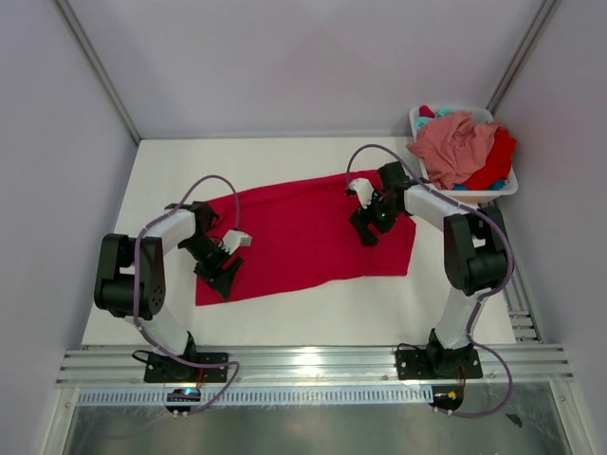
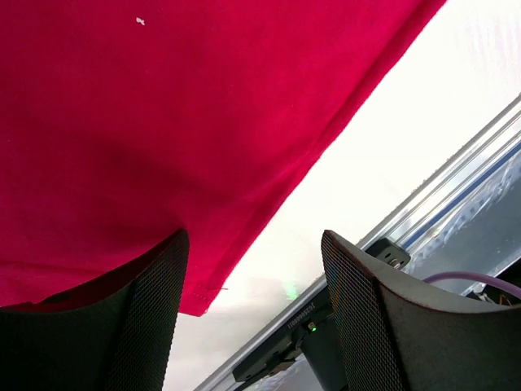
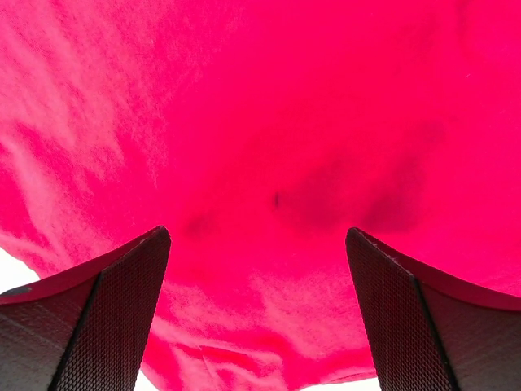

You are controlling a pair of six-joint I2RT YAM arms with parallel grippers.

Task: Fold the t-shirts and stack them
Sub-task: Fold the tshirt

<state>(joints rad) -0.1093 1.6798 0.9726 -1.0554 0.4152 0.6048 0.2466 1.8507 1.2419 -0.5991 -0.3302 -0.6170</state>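
At the near edge a ribbed aluminium rail (image 1: 313, 365) is seen, with the white table (image 1: 285, 318) beyond it. The left gripper (image 1: 221, 282) is poised over the near-left corner of the wide bright red cloth t-shirt (image 1: 303, 237), jaws parted, nothing clasped. Farther on, the right gripper (image 1: 366, 232) is held over the shirt's right part, jaws spread wide and released; the cloth there is partly hidden by its arm. At the far right, a white plastic basket (image 1: 503, 192) is heaped with a salmon pink t-shirt (image 1: 455, 142), a second red t-shirt (image 1: 495, 161) and teal cloth (image 1: 444, 113).

Parts I cannot see properly
The teal t-shirt (image 1: 442, 113), at the basket's (image 1: 493, 196) 11 o'clock, is mostly buried under the salmon pink t-shirt (image 1: 457, 147); my wrist views crop the spread red t-shirt (image 2: 163, 122) at 12 o'clock.
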